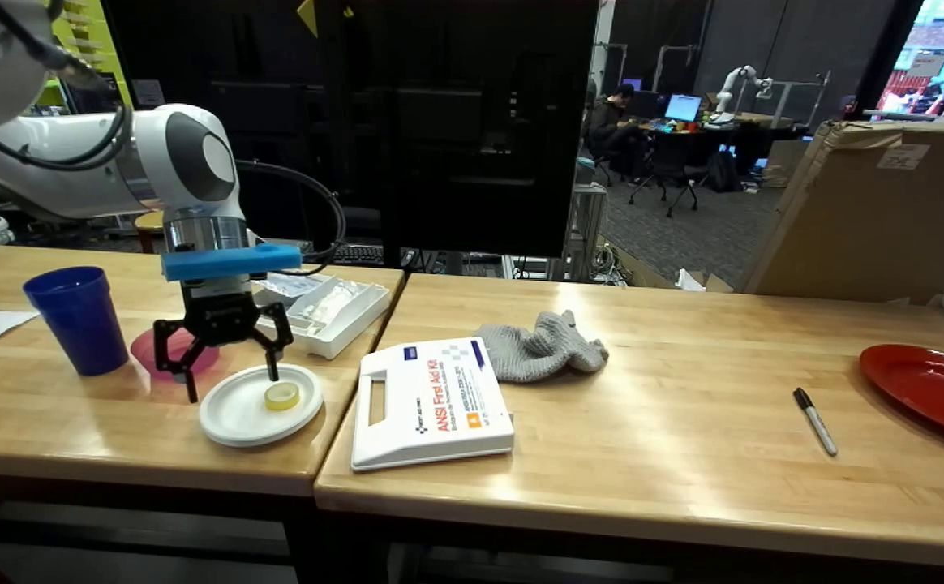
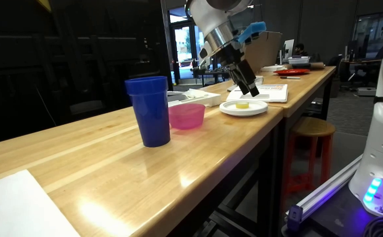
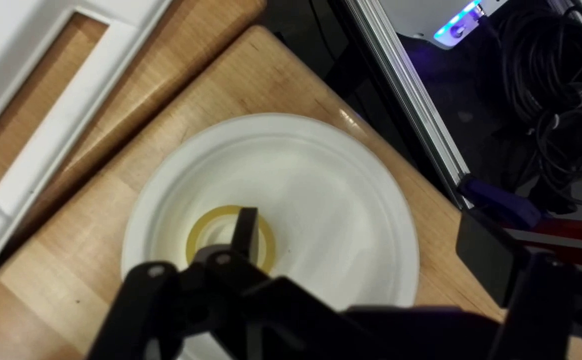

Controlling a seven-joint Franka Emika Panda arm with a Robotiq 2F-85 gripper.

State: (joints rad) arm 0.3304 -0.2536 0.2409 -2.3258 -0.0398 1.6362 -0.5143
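The claw [image 1: 233,388] is spread wide, with nothing gripped. The tape [image 1: 281,403] is carried on the plate [image 1: 229,418], seemingly under one side of the claw rather than centred in its gap. If the claw were lowered as it is, the tape could be pinned or knocked aside, or the plate tipped through pressure near its rim. In the wrist view, tape and plate are partly hidden by the claw; clearance cannot be judged. Behind the claw, the bowl [image 1: 144,357] is partly covered in an exterior view.

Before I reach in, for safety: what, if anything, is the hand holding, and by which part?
Nothing is held: the hand is open, and the yellow ring near it lies on the white plate.
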